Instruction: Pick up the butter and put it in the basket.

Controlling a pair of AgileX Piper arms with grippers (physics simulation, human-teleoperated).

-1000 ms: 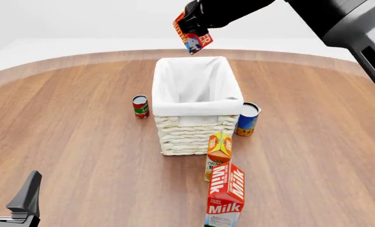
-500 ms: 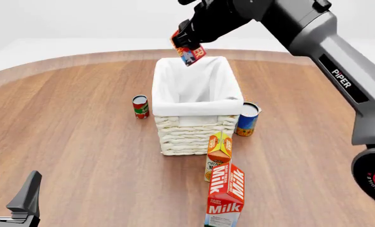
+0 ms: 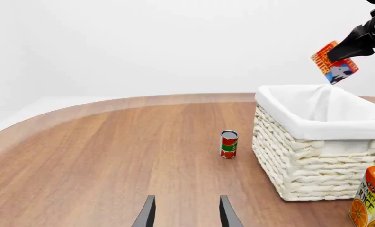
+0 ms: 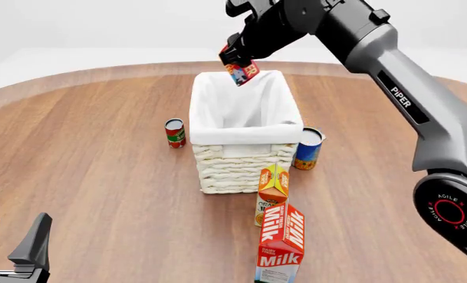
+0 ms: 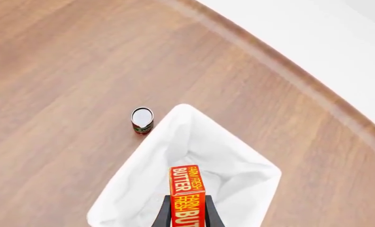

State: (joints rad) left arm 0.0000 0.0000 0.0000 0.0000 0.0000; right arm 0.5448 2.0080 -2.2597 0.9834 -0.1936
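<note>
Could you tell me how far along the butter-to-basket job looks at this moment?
Done: the butter is off the table, clamped in the right gripper. In hand: it hangs tilted above the far end of the basket, over the white lining in the right wrist view, not yet inside. Left: lower it and release. The left gripper sits open near the table's front edge.
</note>
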